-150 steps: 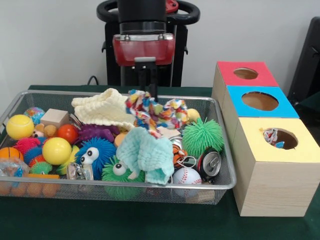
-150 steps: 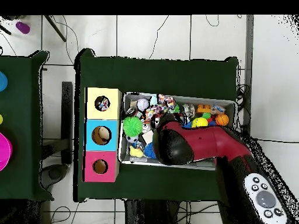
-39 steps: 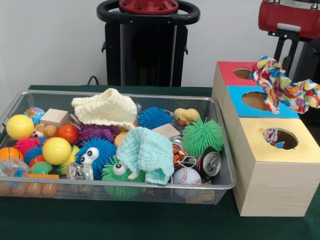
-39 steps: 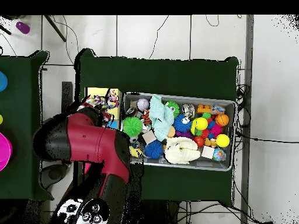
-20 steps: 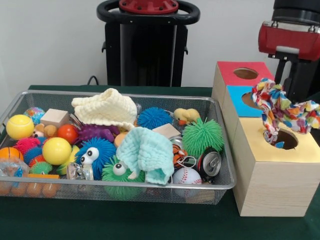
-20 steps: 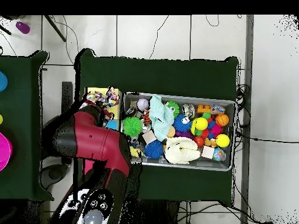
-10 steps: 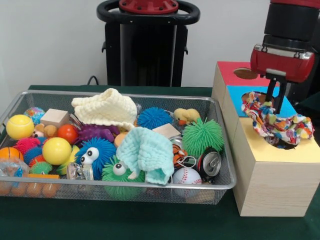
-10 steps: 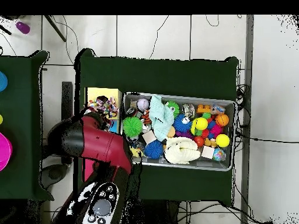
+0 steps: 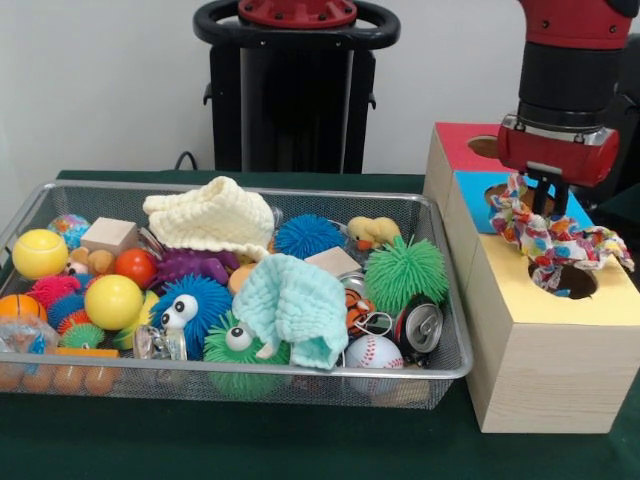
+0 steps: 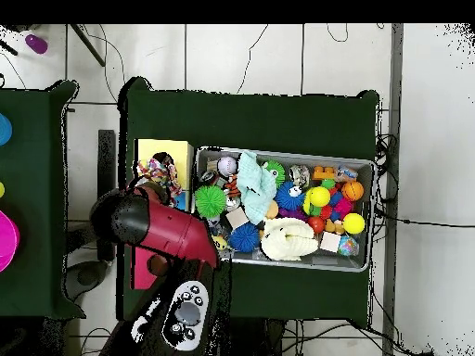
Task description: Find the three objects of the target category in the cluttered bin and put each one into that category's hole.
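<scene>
One multicoloured cloth (image 9: 548,240) pinched between jaws, trailing beside and below them. Best lowered over the yellow box's hole (image 9: 566,280) underneath before letting go.

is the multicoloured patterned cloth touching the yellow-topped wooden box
Touching. The front view shows the multicoloured patterned cloth draped over the yellow-topped wooden box at its hole's rim.

The room is evenly lit, bright and soft, apparently from overhead. The white wall (image 9: 100,80) shows no hard shadow. The bin (image 9: 240,385) casts only a faint dark band on the green counter (image 9: 200,440) beneath its near rim. A small highlight glints on the can (image 9: 420,327). From above, the floor (image 10: 278,60) looks pale and washed, while the counter stays dark.
</scene>
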